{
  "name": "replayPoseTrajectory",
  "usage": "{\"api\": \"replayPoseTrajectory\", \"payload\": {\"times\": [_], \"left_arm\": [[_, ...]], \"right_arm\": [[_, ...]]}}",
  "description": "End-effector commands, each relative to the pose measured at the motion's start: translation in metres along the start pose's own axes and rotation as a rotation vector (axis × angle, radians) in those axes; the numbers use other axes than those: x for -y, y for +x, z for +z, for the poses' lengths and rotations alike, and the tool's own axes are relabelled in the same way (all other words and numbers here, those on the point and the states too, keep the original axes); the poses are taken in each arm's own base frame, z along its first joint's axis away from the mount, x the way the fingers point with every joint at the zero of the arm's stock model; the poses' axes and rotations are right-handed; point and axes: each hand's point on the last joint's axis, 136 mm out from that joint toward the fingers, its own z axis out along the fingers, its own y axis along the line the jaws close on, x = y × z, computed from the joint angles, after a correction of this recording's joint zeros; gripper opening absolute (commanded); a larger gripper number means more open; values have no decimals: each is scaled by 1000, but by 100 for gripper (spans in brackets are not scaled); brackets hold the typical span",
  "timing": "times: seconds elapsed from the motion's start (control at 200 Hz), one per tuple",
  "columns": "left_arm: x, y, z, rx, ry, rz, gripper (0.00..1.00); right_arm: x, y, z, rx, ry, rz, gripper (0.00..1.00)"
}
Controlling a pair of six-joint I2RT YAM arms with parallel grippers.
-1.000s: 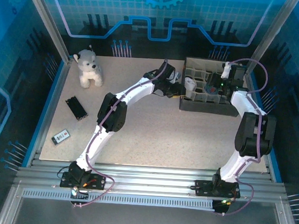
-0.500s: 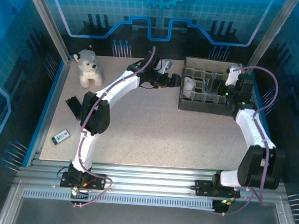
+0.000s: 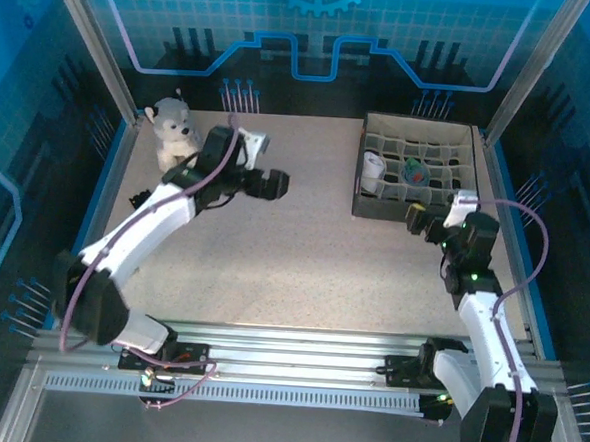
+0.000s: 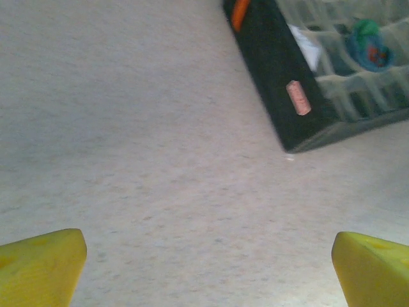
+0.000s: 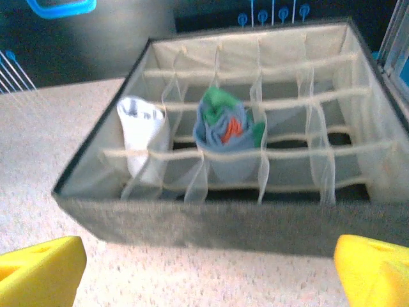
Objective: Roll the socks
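White sock (image 5: pixel 142 134): rolled, standing in a left cell of the fabric organizer (image 5: pixel 211 227), upper right of the overhead frame.
Teal-green sock (image 5: pixel 225 131): rolled, in a cell to its right.
Left gripper (image 4: pixel 208 265): jaws spread wide, empty, over bare tabletop (image 4: pixel 128 128).
Right gripper (image 5: pixel 208 268): jaws wide apart, empty, facing the organizer.

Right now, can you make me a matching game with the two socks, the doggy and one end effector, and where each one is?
Things
1. white sock
2. teal-green sock
3. plush dog
4. left end effector

Places
A. at the far left corner of the table
B. open, over bare table
C. rolled up, by the left wall of the box
D. rolled up, nearer the box's middle

Pairs: 1-C, 2-D, 3-A, 4-B
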Motion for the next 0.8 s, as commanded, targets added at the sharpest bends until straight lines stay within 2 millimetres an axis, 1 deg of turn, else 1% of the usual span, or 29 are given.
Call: {"api": "replayPoseTrajectory", "payload": {"times": [0.0, 0.01, 0.025, 0.03, 0.05, 0.125, 0.135, 0.22, 0.285, 0.35, 0.38, 0.44, 0.48, 0.54, 0.56, 0.59, 0.63, 0.72, 0.775, 0.795], "left_arm": [[-39, 12, -21, 146, -208, 101, 99], [-41, 11, -24, 163, -217, 103, 99], [-44, 17, -25, 174, -233, 106, 99], [-45, 18, -26, 180, -237, 107, 99], [-49, 23, -29, 199, -253, 109, 99], [-65, 42, -36, 257, -320, 100, 100], [-67, 42, -38, 269, -327, 98, 99], [-81, 60, -43, 311, -386, 96, 99], [-91, 70, -44, 335, -430, 107, 99], [-102, 79, -43, 348, -484, 119, 99], [-110, 82, -44, 353, -523, 109, 99], [-134, 88, -47, 389, -592, 24, 99], [-143, 94, -44, 400, -580, -11, 100], [-153, 96, -40, 423, -563, -26, 100], [-154, 95, -39, 430, -560, -22, 99], [-157, 96, -36, 429, -561, -9, 99], [-161, 96, -31, 413, -565, 11, 99], [-175, 101, -20, 365, -593, 25, 99], [-182, 104, -14, 369, -587, -5, 99], [-183, 101, -13, 383, -579, -3, 99]], "right_arm": [[0, 13, -3, 84, 18, -47, 100], [-1, 13, -3, 93, 15, -54, 100], [-1, 19, -3, 86, 11, -58, 100], [-2, 17, -3, 101, 9, -60, 100], [-2, 18, -3, 122, 4, -67, 100], [-8, 28, -2, 154, -38, -96, 100], [-9, 29, -2, 156, -43, -100, 100], [-9, 33, 2, 150, -44, -121, 100], [-6, 37, 9, 130, -30, -142, 100], [-6, 36, 16, 135, -30, -175, 100], [-7, 37, 19, 140, -37, -194, 100], [-8, 36, 26, 166, -44, -222, 100], [-8, 35, 30, 188, -42, -229, 100], [-6, 32, 38, 225, -33, -223, 100], [-6, 33, 41, 215, -38, -214, 100], [-4, 38, 47, 150, -33, -202, 100], [-4, 33, 52, 130, -29, -198, 100], [-2, 31, 58, 149, -23, -148, 100], [-5, 30, 59, 169, -44, -134, 100], [-6, 32, 60, 178, -49, -128, 100]]}}
